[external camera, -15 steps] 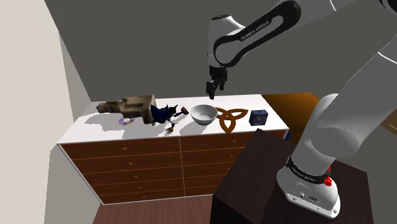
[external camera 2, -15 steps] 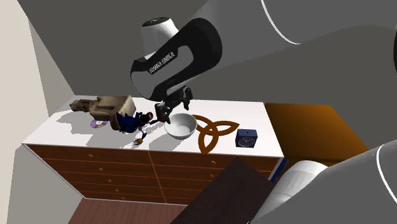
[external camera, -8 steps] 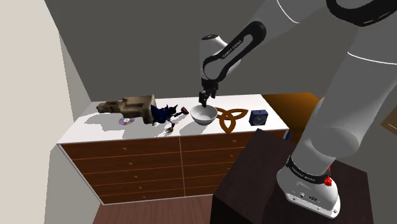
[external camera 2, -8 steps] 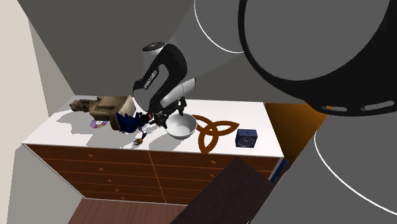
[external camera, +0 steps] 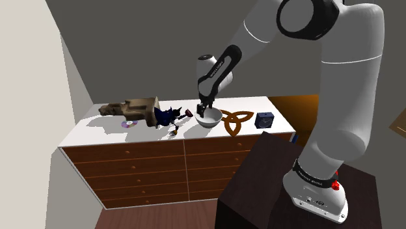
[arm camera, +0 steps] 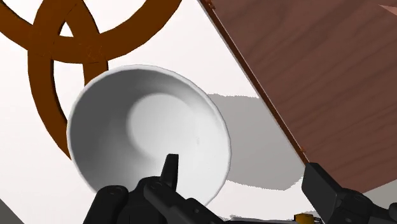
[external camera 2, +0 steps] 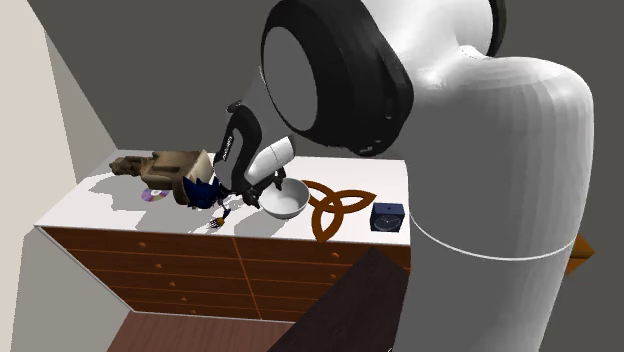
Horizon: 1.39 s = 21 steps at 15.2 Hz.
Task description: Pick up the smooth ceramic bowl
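Observation:
A plain white bowl [external camera: 209,118] stands upright on the white dresser top [external camera: 117,133], also seen from the second exterior view as the bowl [external camera 2: 285,200]. My black gripper [external camera: 203,109] is down at the side of the bowl nearest the dark blue figure. In the wrist view the gripper [arm camera: 243,175] is open and straddles the rim of the bowl [arm camera: 149,137]. One fingertip [arm camera: 169,167] is inside the bowl and the other finger [arm camera: 318,181] is outside it. Neither finger clasps the rim.
A brown knot-shaped trivet [external camera: 235,120] lies right beside the bowl, with a dark blue cube [external camera: 265,120] beyond it. On the other side are a dark blue figure [external camera: 166,116], a tan object [external camera: 133,108] and a purple disc [external camera: 127,123]. The brown drawers [external camera: 156,169] lie below.
The arm has stretched out and the gripper has come down from above the bowl to its rim. The fingers stayed open and the bowl has not moved.

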### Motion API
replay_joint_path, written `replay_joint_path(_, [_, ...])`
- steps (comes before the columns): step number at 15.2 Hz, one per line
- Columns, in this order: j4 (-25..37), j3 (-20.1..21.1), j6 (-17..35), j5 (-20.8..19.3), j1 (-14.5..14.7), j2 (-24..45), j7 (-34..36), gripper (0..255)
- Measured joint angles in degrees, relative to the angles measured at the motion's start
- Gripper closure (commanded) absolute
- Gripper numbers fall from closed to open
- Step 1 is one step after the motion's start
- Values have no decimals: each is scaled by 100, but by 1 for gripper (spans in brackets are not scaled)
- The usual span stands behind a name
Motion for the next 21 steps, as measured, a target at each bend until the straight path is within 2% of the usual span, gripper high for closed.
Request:
replay_joint_path(4, [550, 73, 240, 92, -77, 774, -109, 0])
replay_joint_path(11, [684, 93, 621, 108, -108, 1285, -95, 0])
replay_joint_path(12, [704, 95, 639, 112, -119, 1323, -104, 255])
replay_joint_path(21, [726, 100, 656, 116, -128, 1355, -112, 255])
